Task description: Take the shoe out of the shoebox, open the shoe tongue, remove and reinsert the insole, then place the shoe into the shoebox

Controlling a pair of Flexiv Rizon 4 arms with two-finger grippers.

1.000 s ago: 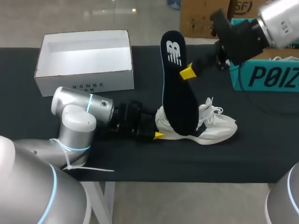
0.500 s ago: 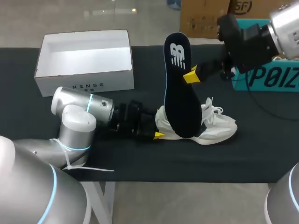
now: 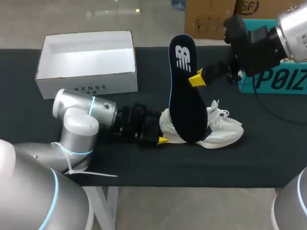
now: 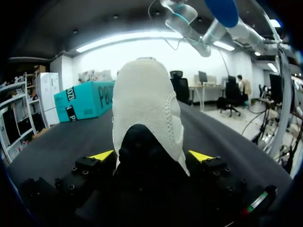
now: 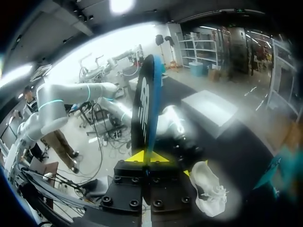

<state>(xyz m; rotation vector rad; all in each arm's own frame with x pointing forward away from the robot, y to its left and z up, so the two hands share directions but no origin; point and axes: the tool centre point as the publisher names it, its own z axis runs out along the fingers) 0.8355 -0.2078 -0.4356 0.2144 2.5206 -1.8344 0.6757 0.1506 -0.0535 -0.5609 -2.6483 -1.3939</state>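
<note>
So the left gripper (image 4: 151, 156) is clamped on the heel of the white shoe (image 3: 218, 129), right gripper (image 3: 195, 77) pinches the dark insole (image 3: 184, 91) standing up over the shoe (lower end at its opening), shoebox (image 3: 86, 81) well apart behind it.

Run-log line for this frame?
left gripper: shut on shoe heel | right gripper: shut on insole, upright over shoe | shoebox: open
</note>
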